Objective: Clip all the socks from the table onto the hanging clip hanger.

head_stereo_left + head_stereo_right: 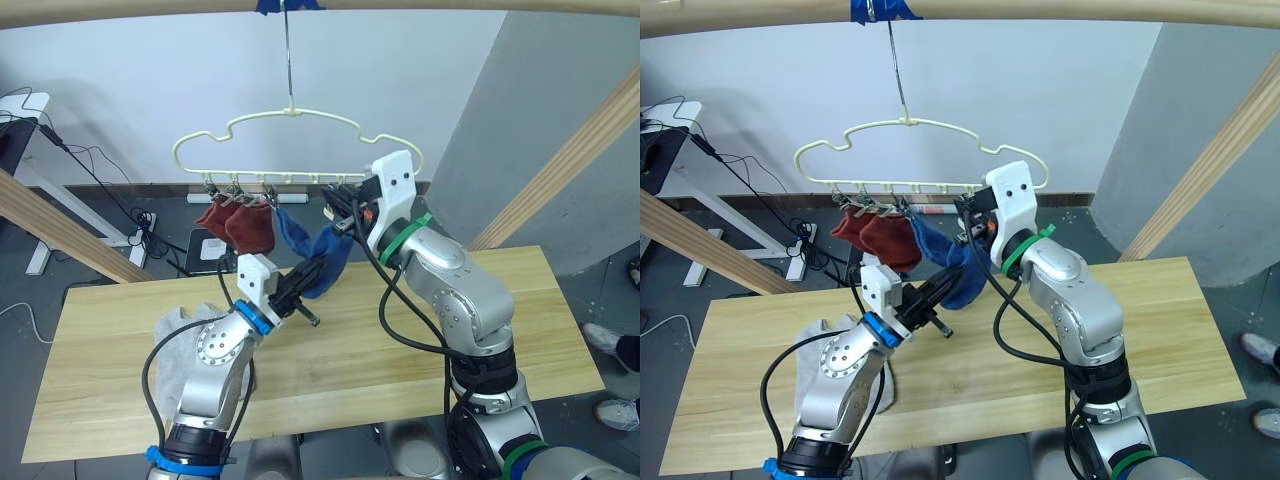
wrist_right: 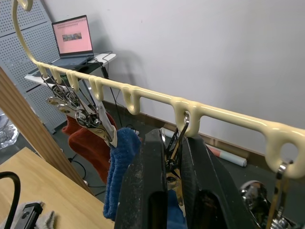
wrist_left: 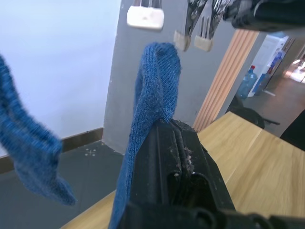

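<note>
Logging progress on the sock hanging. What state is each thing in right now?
Red socks: two, clipped, hanging.
First blue sock: clipped, hanging.
Second blue sock: held by left end effector, raised toward the clips, unclipped.
Grey socks: on table.
Right end effector: shut on a clip.
Hanger: hanging.

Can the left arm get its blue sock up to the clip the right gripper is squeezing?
Probably yes: the left gripper holds the blue sock just below the clip, with nothing between them.
</note>
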Available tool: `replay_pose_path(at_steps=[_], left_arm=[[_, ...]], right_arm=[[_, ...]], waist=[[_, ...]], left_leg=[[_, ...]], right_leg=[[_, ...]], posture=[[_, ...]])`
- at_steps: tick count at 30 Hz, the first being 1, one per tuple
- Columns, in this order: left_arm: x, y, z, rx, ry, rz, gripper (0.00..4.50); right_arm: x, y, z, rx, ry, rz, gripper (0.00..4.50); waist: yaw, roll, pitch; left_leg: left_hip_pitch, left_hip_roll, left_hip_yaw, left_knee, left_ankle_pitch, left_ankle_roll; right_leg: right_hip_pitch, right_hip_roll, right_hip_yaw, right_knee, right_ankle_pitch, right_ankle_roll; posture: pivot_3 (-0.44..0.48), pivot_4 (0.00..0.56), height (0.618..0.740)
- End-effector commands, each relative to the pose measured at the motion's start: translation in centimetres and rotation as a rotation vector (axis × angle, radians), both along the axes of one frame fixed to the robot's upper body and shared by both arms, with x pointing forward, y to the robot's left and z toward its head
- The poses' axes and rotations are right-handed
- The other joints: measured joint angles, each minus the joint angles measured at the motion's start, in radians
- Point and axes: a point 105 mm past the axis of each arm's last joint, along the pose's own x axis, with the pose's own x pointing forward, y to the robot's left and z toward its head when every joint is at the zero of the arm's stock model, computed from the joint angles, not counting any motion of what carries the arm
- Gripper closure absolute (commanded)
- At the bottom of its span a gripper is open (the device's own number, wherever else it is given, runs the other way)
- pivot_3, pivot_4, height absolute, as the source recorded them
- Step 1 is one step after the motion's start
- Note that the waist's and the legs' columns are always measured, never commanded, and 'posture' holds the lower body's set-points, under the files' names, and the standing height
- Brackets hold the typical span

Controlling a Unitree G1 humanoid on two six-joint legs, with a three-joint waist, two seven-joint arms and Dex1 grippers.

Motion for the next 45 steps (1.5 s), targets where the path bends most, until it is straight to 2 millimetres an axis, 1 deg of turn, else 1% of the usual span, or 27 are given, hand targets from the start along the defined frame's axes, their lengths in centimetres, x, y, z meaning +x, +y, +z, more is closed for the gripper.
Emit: replay_pose_path(at_steps=[1,4,10,16,28,30,31,32,33,35,37,42,45], left_arm=[[-0.2,-0.1,1.1,-0.026,-0.033,-0.004,4.50],[-0.1,-0.1,1.4,-0.048,-0.029,0.002,4.50],[-0.2,0.1,1.5,-0.059,-0.024,0.010,4.50],[-0.3,-0.2,2.1,-0.095,-0.035,0.018,4.50],[0.0,-0.7,2.7,-0.110,-0.045,0.018,4.50],[0.0,-0.7,2.6,-0.109,-0.044,0.019,4.50],[0.0,-0.7,2.6,-0.109,-0.043,0.019,4.50],[0.0,-0.7,2.6,-0.108,-0.043,0.019,4.50],[0.0,-0.7,2.6,-0.108,-0.043,0.019,4.50],[0.1,-0.7,2.6,-0.108,-0.042,0.019,4.50],[0.2,-0.8,2.6,-0.105,-0.041,0.024,4.50],[0.6,-0.5,2.4,-0.071,-0.054,0.051,4.50],[0.6,-0.3,1.8,-0.053,-0.016,0.046,3.94]], right_arm=[[-1.1,0.2,1.7,0.039,-0.063,0.028,4.44],[-1.1,0.2,1.6,0.036,-0.061,0.023,4.44],[-0.8,-0.2,1.6,0.031,-0.069,-0.002,4.44],[-0.8,-0.1,1.4,0.038,-0.052,0.005,4.44],[-0.9,0.0,1.2,0.063,-0.016,0.013,4.44],[-1.0,0.0,1.3,0.071,-0.014,0.017,3.69],[-1.0,0.0,1.3,0.070,-0.017,0.018,3.41],[-1.0,-0.1,1.3,0.069,-0.015,0.016,2.95],[-1.0,-0.1,1.3,0.068,-0.014,0.013,2.67],[-1.1,-0.1,1.1,0.049,-0.017,0.017,1.90],[-1.4,-0.2,1.0,0.034,-0.017,0.030,1.22],[-2.8,-1.0,0.2,-0.027,-0.009,0.090,1.22],[-3.9,-1.6,-0.3,-0.083,-0.024,0.124,1.16]], waist=[[-0.001,0.000,0.000],[-0.003,0.000,0.000],[-0.007,0.000,0.000],[-0.008,0.000,0.000],[-0.010,0.000,0.000],[-0.011,0.000,0.000],[-0.011,0.000,0.000],[-0.011,0.000,0.000],[-0.011,0.000,0.000],[-0.011,0.000,0.000],[-0.011,0.000,0.000],[-0.010,0.000,0.000],[-0.010,0.000,0.000]], left_leg=[[0.000,0.000,0.000,0.000,0.000,0.000],[0.000,0.000,0.000,0.000,0.000,0.000],[0.000,0.000,0.000,0.000,0.000,0.000],[0.000,0.000,0.000,0.000,0.000,0.000],[0.000,0.000,0.000,0.000,0.000,0.000],[0.000,0.000,0.000,0.000,0.000,0.000],[0.000,0.000,0.000,0.000,0.000,0.000],[0.000,0.000,0.000,0.000,0.000,0.000],[0.000,0.000,0.000,0.000,0.000,0.000],[0.000,0.000,0.000,0.000,0.000,0.000],[0.000,0.000,0.000,0.000,0.000,0.000],[-0.001,0.000,-0.001,0.000,0.000,0.000],[-0.001,-0.001,-0.001,0.000,0.000,0.000]], right_leg=[[0.000,0.000,0.000,0.000,0.000,0.000],[0.000,0.000,0.000,0.000,0.000,0.000],[0.000,0.000,0.000,0.000,0.000,0.000],[0.000,0.000,0.000,0.000,0.000,0.000],[0.000,0.000,0.000,0.000,0.000,0.000],[0.000,0.000,0.000,0.000,0.000,0.000],[0.000,0.000,0.000,0.000,0.000,0.000],[0.000,0.000,0.000,0.000,0.000,0.000],[0.000,0.000,0.000,0.000,0.000,0.000],[0.000,0.000,0.000,0.000,0.000,0.000],[0.000,0.000,0.000,0.000,0.000,0.000],[0.000,0.000,0.000,0.000,0.000,0.000],[0.000,0.000,0.000,0.000,0.000,0.000]], posture=[[-0.251,0.277,0.740],[-0.252,0.280,0.740],[-0.249,0.280,0.740],[-0.247,0.281,0.740],[-0.248,0.281,0.740],[-0.248,0.281,0.740],[-0.248,0.281,0.740],[-0.248,0.281,0.740],[-0.248,0.281,0.740],[-0.248,0.281,0.740],[-0.251,0.283,0.740],[-0.253,0.282,0.740],[-0.260,0.281,0.740]])
